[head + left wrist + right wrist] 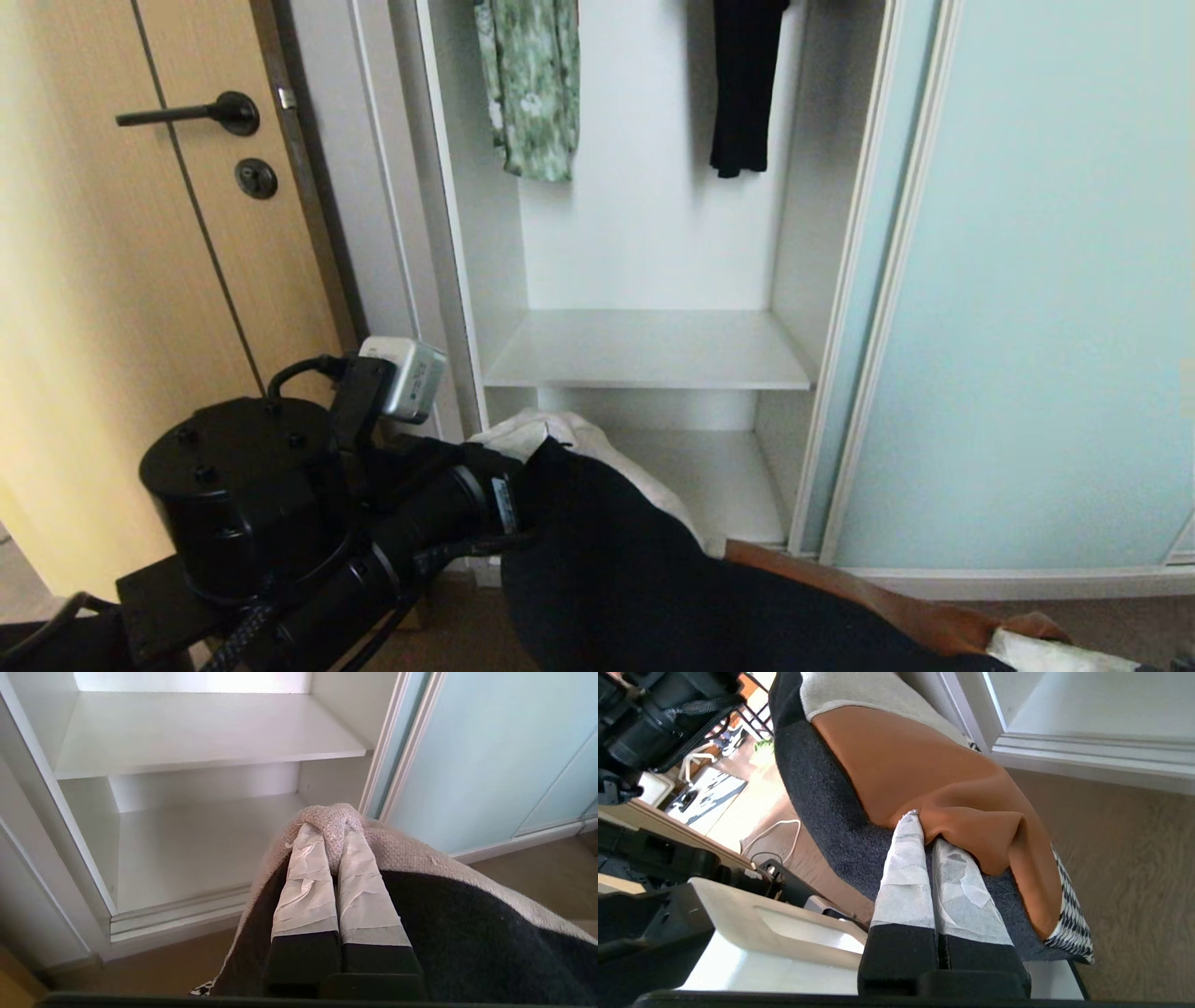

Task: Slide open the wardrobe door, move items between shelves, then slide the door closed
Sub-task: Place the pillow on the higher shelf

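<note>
Soft patchwork cushion, mostly black with rust-orange and white pieces, hangs between both claws in front of the open wardrobe, below the upper flat white shelf board point(649, 353) and just outside the lower white shelf board point(709, 476). Left claw point(334, 830) is clenched on the cushion's pale knitted edge; right claw point(924, 828) is clenched on its rust-orange fold. Frosted pale blue-green sliding glass door point(1046, 280) stands slid to the right, with a green floral garment point(532, 84) and a slim black garment point(742, 84) hanging above.
</note>
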`<state>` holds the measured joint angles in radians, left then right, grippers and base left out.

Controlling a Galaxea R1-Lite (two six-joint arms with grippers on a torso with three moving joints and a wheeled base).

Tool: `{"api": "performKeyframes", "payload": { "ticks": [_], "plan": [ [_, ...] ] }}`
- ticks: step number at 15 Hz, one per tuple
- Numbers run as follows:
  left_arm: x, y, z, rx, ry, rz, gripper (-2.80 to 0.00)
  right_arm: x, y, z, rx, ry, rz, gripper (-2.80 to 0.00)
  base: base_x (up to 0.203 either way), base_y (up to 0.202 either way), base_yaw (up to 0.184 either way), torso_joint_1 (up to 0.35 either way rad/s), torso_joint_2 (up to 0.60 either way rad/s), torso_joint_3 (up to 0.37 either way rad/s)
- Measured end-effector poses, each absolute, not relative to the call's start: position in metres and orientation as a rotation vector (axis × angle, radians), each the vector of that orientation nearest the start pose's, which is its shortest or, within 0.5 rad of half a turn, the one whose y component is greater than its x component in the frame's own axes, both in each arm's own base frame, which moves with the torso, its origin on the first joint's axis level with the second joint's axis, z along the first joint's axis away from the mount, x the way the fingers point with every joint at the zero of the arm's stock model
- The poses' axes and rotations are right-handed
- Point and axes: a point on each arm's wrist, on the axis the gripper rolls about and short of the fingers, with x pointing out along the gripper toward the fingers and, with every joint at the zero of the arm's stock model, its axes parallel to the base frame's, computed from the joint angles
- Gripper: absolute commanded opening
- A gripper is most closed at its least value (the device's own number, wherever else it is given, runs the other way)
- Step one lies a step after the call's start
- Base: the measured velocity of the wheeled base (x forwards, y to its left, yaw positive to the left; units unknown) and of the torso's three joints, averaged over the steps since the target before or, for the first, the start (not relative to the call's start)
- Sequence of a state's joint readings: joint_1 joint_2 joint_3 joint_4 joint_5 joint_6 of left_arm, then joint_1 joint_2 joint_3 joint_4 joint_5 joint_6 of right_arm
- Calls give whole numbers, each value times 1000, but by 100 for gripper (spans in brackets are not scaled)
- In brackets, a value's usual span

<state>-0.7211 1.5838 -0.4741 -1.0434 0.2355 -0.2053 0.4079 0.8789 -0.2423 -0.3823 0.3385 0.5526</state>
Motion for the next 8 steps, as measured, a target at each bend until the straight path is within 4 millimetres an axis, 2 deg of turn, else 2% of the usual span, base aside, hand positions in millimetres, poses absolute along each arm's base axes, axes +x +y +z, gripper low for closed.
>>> {"api": "performKeyframes", "payload": {
  "ticks": [5,6,8],
  "plan": [
    [192,-161,170,-171,112,-476,-280,81,43,162,514,458,650,-280,0,0,0,0,2,12],
    [192,-161,169,-169,115,-476,-280,81,43,162,515,459,650,-280,69,0,-2,-2,2,7],
    [191,-161,169,-167,114,-476,-280,81,43,162,514,459,650,-280,178,0,-1,-3,8,5]
  ]
}}
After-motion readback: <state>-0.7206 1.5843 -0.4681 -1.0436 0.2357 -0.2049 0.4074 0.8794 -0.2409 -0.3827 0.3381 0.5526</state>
